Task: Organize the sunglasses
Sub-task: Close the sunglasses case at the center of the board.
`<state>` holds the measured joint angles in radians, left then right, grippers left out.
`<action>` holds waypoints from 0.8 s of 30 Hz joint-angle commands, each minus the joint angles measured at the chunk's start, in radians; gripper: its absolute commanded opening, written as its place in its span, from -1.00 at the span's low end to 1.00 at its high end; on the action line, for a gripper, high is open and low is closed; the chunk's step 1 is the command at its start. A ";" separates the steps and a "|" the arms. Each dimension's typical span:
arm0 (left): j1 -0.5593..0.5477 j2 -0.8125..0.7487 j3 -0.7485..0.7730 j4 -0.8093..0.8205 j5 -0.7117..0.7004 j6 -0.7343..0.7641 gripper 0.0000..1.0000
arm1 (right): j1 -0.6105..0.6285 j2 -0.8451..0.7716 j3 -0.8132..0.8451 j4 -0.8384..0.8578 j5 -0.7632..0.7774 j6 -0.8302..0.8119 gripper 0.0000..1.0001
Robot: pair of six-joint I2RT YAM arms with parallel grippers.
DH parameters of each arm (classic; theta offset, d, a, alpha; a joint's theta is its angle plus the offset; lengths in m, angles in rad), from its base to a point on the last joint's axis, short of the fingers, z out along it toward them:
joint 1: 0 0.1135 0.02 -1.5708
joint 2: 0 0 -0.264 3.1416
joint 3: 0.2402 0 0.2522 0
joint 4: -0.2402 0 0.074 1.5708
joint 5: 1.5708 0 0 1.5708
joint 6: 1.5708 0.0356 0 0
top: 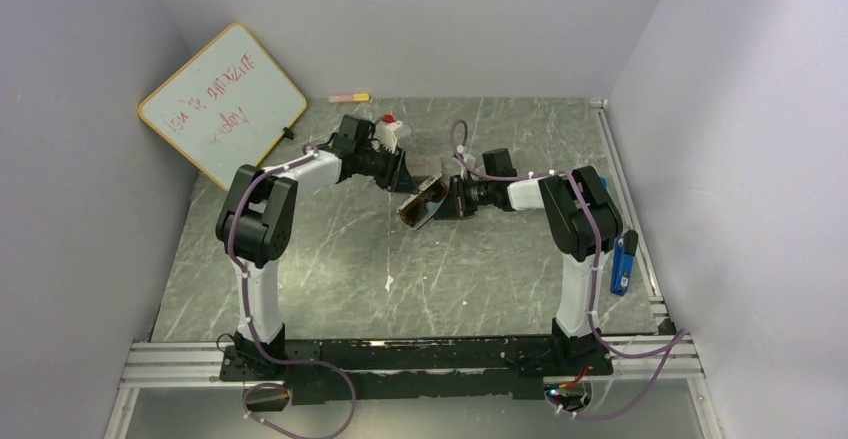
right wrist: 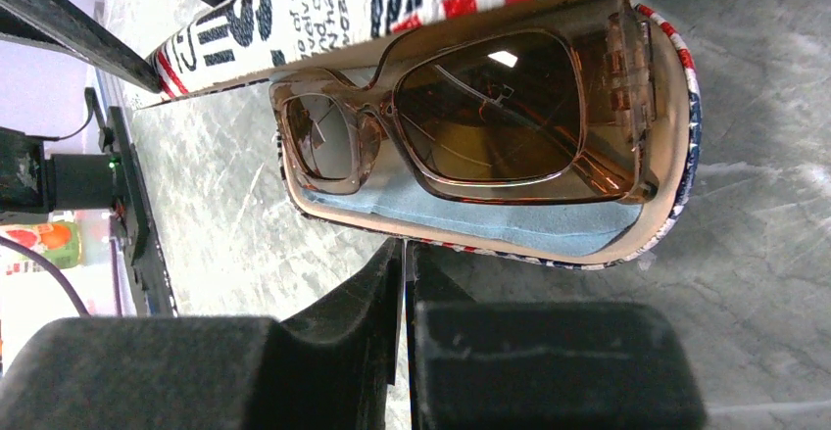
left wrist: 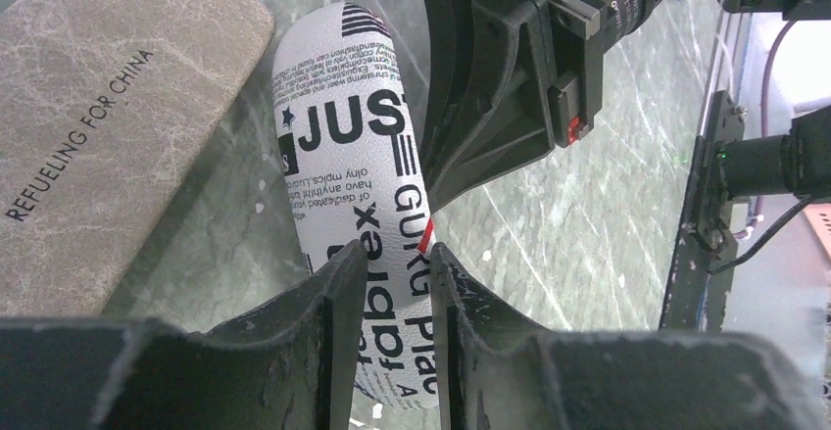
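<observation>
The brown-framed sunglasses (right wrist: 470, 117) with amber lenses lie folded on the blue lining of an open case printed with black lettering (left wrist: 343, 146). In the top view the sunglasses (top: 420, 204) sit tilted at the table's middle, between the two arms. My left gripper (left wrist: 397, 251) is part open around the lettered lid, one finger on each side. My right gripper (right wrist: 404, 246) is shut, its tips pinching the lower shell's rim (right wrist: 549, 244). The lid (right wrist: 323, 9) stands raised behind the glasses. In the left wrist view the right gripper's black body (left wrist: 500, 68) is close against the case.
A brown rectangular case (left wrist: 98, 126) lies flat just behind the lettered case. A whiteboard (top: 222, 104) leans at the back left, with a marker (top: 350, 97) along the back wall. A blue tool (top: 622, 264) lies by the right rail.
</observation>
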<state>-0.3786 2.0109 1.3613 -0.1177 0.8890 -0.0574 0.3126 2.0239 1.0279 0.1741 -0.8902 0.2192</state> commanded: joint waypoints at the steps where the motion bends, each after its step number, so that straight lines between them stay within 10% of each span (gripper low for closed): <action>1: -0.040 -0.051 -0.025 -0.036 -0.041 0.045 -0.30 | -0.002 0.002 0.003 0.039 0.008 -0.018 -0.81; 24: -0.131 -0.012 -0.042 -0.091 -0.231 0.121 -0.32 | -0.002 0.002 0.002 0.044 0.002 -0.010 -0.83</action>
<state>-0.4679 1.9667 1.3502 -0.1295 0.6979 0.0414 0.3126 2.0239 1.0271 0.1738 -0.8944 0.2199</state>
